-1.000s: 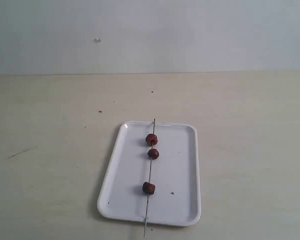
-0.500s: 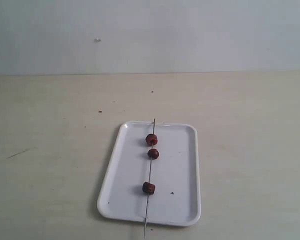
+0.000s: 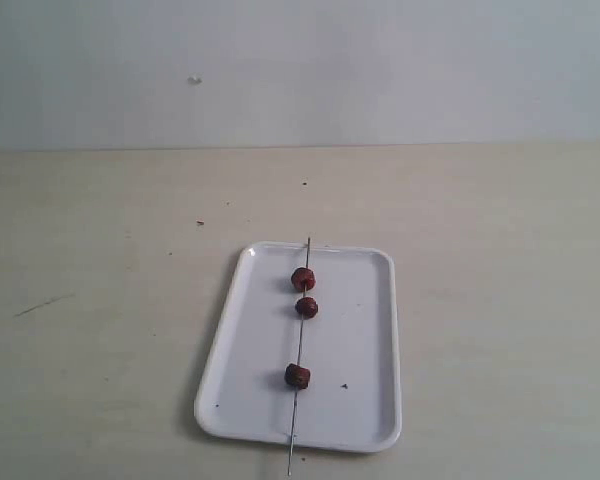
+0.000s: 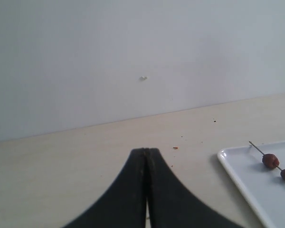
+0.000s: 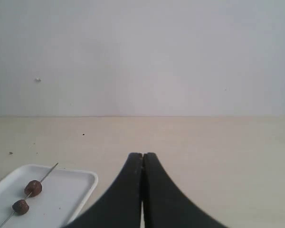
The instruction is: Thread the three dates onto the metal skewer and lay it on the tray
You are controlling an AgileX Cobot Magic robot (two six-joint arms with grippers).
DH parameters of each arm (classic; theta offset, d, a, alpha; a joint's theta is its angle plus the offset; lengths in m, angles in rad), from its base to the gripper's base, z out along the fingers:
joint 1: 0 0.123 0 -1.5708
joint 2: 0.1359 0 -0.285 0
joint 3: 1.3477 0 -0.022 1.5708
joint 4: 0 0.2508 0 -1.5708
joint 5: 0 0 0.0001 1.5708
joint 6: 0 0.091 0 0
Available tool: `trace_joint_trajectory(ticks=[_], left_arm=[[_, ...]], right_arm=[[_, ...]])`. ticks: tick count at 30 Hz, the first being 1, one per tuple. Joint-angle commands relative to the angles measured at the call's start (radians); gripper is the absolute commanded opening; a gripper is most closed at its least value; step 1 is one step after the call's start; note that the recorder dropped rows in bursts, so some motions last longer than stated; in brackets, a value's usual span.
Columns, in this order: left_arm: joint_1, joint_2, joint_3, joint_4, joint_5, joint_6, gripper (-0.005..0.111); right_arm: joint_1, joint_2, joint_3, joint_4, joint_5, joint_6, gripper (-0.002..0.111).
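A pale, lightly specked desk (image 3: 100, 300) meets a plain whitish wall (image 3: 380, 70). Near its middle, a white tray (image 3: 365, 340) carries the thin metal skewer (image 3: 300, 342) lengthwise, with three wrinkled dark-red dates (image 3: 307, 307) threaded on and its near tip overhanging the rim. The left fingers (image 4: 130, 190) and right fingers (image 5: 128, 190) are pressed together, empty.

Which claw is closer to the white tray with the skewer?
Right, seemingly, by a little. The right gripper is shut, with the tray close beside it; the left gripper is shut, the tray lying farther off.
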State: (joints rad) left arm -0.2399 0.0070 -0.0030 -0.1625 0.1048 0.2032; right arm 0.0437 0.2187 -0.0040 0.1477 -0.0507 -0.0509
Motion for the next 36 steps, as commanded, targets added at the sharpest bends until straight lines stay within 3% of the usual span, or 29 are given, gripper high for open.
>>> trace_joint_trajectory(ticks=[1,36], left_arm=[[0.003,-0.007,0.003,-0.008,-0.004,-0.001,0.0],[0.003,-0.007,0.003,-0.008,-0.004,-0.001,0.0]], right_arm=[[-0.002,-0.004,0.004,-0.008,-0.003,0.003,0.0],[-0.002,-0.004,0.004,0.013,-0.003,0.003,0.0]])
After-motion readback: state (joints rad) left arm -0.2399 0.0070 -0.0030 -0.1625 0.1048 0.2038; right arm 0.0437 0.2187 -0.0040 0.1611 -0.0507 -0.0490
